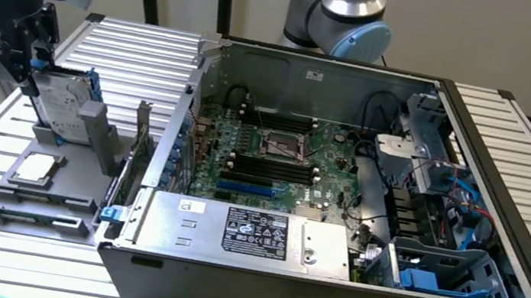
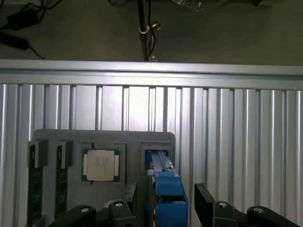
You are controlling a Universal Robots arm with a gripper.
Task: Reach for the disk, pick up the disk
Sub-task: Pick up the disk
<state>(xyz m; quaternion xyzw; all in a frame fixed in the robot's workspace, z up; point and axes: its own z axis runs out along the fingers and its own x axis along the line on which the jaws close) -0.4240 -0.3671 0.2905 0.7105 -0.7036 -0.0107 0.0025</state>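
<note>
The disk (image 1: pixel 63 108) stands on edge in a slot of the grey holder (image 1: pixel 74 197), at the exterior view's left; it is silver-grey with a white label and blue rails. My gripper (image 1: pixel 34 77) has come down over its upper end. In the wrist view the disk (image 2: pixel 165 187) appears edge-on, blue rail toward the camera, between my two black fingers (image 2: pixel 204 203). My gripper (image 2: pixel 165 210) is open: a narrow gap remains on each side, and neither finger touches the disk.
A small square silver chip (image 2: pixel 101 164) and two memory sticks (image 2: pixel 32 184) lie in the same holder. An open computer case (image 1: pixel 345 167) with a labelled grey metal box (image 1: pixel 249 232) stands close beside it on the slatted metal table (image 2: pixel 227 123). Another arm's base (image 1: pixel 349 21) rises behind.
</note>
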